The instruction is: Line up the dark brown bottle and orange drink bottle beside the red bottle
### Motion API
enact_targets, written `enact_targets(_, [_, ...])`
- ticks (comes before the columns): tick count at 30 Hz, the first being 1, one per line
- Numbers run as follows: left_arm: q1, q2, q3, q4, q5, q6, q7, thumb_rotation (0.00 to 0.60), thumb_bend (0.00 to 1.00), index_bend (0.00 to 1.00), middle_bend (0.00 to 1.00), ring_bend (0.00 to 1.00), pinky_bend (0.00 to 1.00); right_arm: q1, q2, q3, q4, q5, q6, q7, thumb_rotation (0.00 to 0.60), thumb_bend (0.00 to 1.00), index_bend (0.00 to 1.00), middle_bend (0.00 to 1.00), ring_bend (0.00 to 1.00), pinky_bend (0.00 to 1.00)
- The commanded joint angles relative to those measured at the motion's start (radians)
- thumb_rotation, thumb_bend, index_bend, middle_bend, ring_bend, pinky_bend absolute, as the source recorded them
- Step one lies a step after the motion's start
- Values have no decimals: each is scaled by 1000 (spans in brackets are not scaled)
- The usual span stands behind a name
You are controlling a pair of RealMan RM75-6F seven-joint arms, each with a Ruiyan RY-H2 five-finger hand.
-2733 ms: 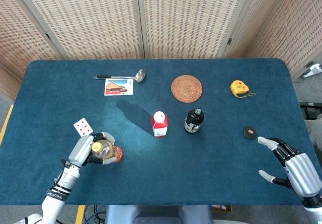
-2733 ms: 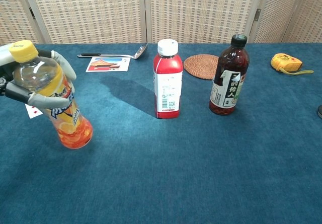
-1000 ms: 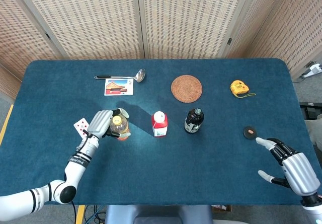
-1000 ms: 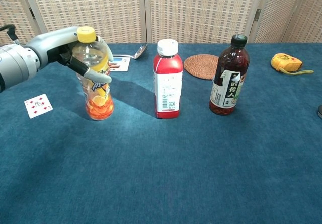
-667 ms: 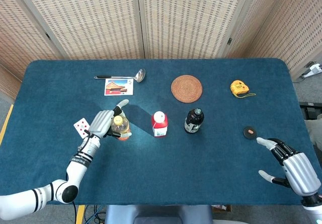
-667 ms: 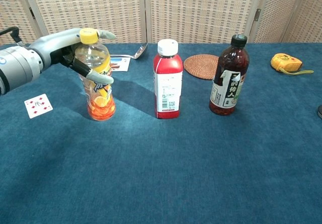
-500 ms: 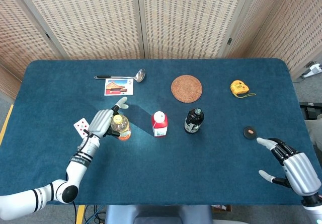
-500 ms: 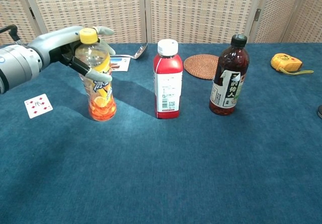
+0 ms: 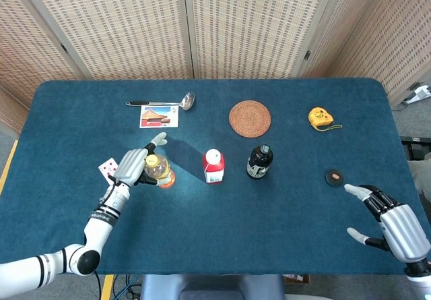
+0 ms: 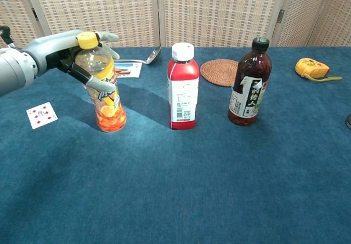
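The orange drink bottle (image 10: 103,85) stands on the table to the left of the red bottle (image 10: 182,86), leaning its cap away from it, with the left hand (image 10: 68,51) cupped loosely round its neck, while the right hand (image 9: 396,227), fingers spread, holds nothing.

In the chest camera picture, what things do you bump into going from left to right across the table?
Playing card → orange bottle → red bottle → dark bottle → yellow tape measure.
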Motion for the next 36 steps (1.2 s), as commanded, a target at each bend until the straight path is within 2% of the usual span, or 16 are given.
enact_targets(1, [7, 12, 6, -18, -11, 7, 13, 600, 31, 0, 162, 410, 461, 0, 0, 0, 0, 0, -1, -1, 600, 0, 209, 283, 201, 490])
enact_targets(12, [18, 43, 10, -46, -38, 17, 27, 600, 30, 0, 151, 406, 462, 2, -1, 0, -3, 0, -7, -8, 600, 0, 209, 283, 201, 490])
enact_targets(23, [37, 93, 31, -87, -53, 38, 71, 600, 28, 0, 96, 368, 462, 2, -2, -1, -4, 0, -11, -14, 600, 0, 209, 283, 201, 490])
enact_targets(36, [106, 187, 113, -144, -24, 151, 225, 600, 27, 0, 80, 314, 462, 2, -6, 7, -11, 21, -28, -48, 600, 0, 209, 283, 201, 490])
